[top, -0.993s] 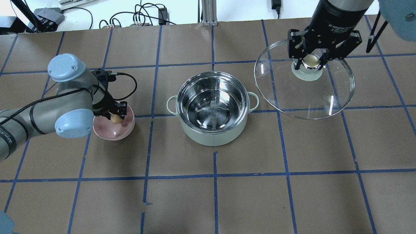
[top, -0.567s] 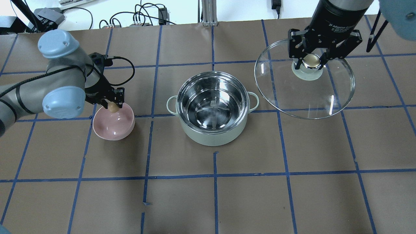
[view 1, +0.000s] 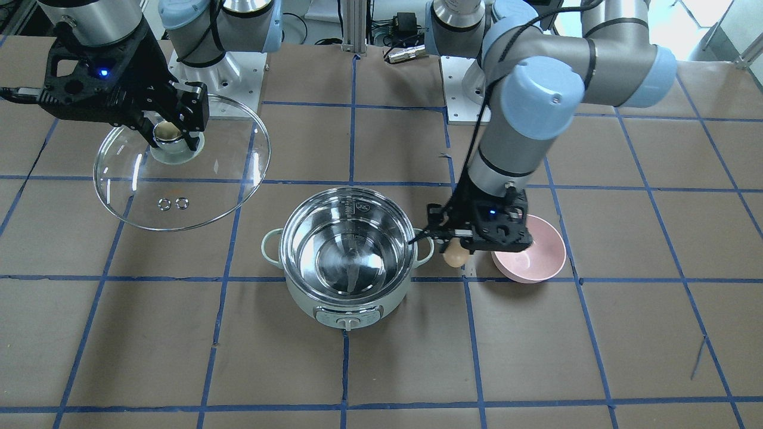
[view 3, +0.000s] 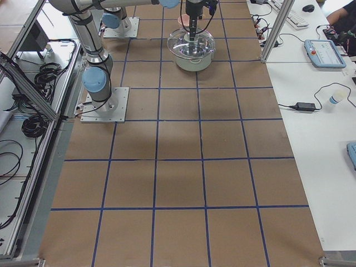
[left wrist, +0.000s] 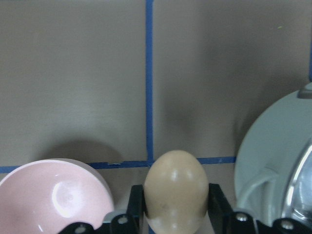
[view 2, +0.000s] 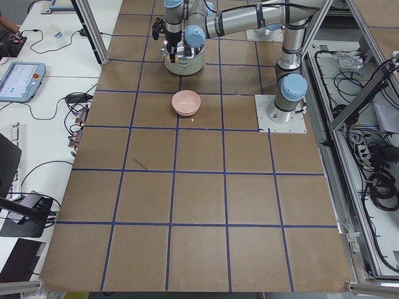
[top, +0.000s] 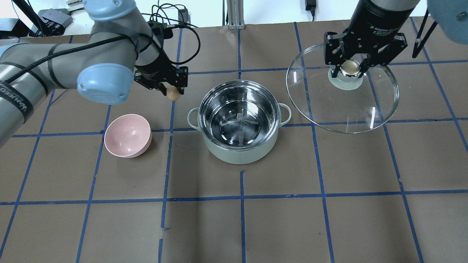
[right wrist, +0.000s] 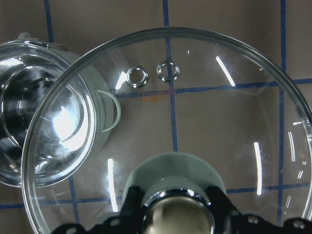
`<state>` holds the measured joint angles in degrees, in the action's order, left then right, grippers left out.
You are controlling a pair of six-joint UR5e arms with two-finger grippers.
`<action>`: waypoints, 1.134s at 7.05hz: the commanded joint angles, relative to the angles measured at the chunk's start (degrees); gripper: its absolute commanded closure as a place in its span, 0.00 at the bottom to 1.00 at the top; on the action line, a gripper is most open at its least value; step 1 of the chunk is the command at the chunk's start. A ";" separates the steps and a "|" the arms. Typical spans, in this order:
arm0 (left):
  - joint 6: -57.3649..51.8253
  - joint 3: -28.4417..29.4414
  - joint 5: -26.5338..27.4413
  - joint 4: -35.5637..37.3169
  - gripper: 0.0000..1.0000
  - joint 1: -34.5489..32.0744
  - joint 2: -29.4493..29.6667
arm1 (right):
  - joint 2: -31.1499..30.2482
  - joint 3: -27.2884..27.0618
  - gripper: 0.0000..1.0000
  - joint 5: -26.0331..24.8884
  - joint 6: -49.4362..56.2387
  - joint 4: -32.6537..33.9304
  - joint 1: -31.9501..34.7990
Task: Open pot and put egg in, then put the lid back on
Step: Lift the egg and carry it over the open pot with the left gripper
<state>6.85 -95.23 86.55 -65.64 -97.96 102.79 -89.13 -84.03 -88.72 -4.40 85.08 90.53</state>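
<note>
So, there is not much writing to read here. The black body above the right gripper [top: 350,70] has white words on it, and "Adaptive" is the one that reads clearly. White letters run along the black strap around the left arm, but they are cut off at the edge. A small mark is stamped on the shiny wall inside the pot [top: 237,155], and it is too tiny to read.

Now the counting. There is one pot, one egg [left wrist: 176,187], one lid [top: 343,109] and one pink bowl [top: 143,145]. The pot has two little side handles and one dial [view 1: 348,322] on its front. The lid has two metal rings [right wrist: 137,76] and one round knob [right wrist: 178,219] in the middle.

The left gripper [top: 171,90] pinches the egg between its two black fingers. The egg hangs in the air between the pink bowl and the pot, just beside the pot and outside its rim. The pink bowl sits on the table [top: 329,219] with nothing in it.

The right gripper is closed tight on the lid's knob. It holds the glass lid up off the table, on the robot's right side of the pot. The pot stands open in the middle, and its steel inside has nothing in it.

The table is brown with blue tape lines that make squares.
</note>
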 commanded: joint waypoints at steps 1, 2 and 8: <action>5.54 0.83 0.11 1.47 0.79 -7.67 1.00 | 0.01 -0.08 0.93 0.13 0.09 0.08 0.00; 6.50 0.66 0.11 3.75 0.79 -8.12 2.23 | 0.01 -0.08 0.93 0.13 0.09 0.08 0.00; 5.99 -2.24 4.33 11.15 0.79 -10.15 8.30 | 0.01 -0.35 0.94 -0.04 0.18 -0.01 0.00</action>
<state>13.04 -97.04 90.46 -54.74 -108.00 110.66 -89.18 -84.25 -88.67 -4.29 85.11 90.53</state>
